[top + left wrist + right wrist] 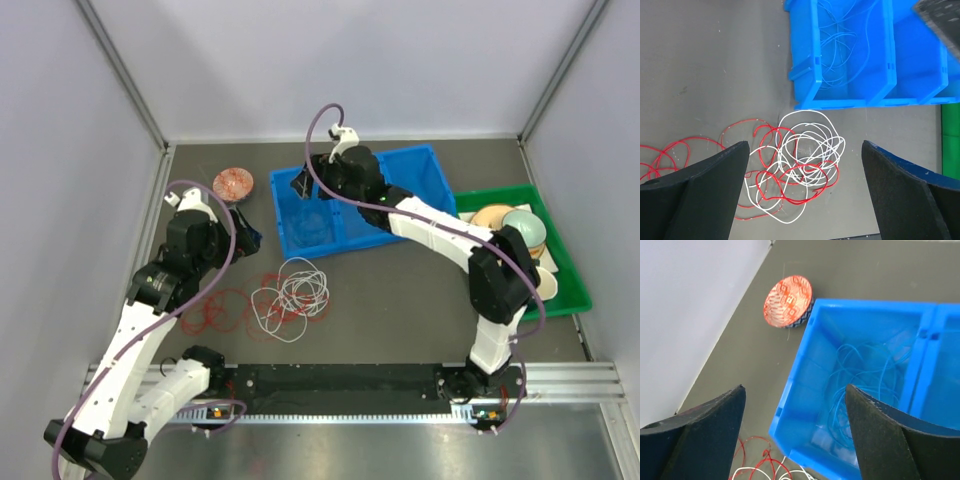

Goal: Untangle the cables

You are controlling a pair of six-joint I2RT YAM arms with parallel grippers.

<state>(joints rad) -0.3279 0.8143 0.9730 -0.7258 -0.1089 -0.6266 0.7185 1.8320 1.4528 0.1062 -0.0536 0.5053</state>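
White cable loops [295,290] lie tangled with red cable [225,310] on the grey table in front of the blue bin [415,163]. In the left wrist view the white loops [807,145] cross the red ones [790,197]. A blue cable [865,375] lies coiled in the bin's left compartment, also in the left wrist view [840,45]. My left gripper [250,240] is open and empty, above the table left of the tangle. My right gripper [300,185] is open and empty above the bin's left edge.
A red patterned bowl [233,184] sits at the back left, also in the right wrist view [788,301]. A green tray [572,300] with bowls stands at the right. Grey walls close in both sides and the back.
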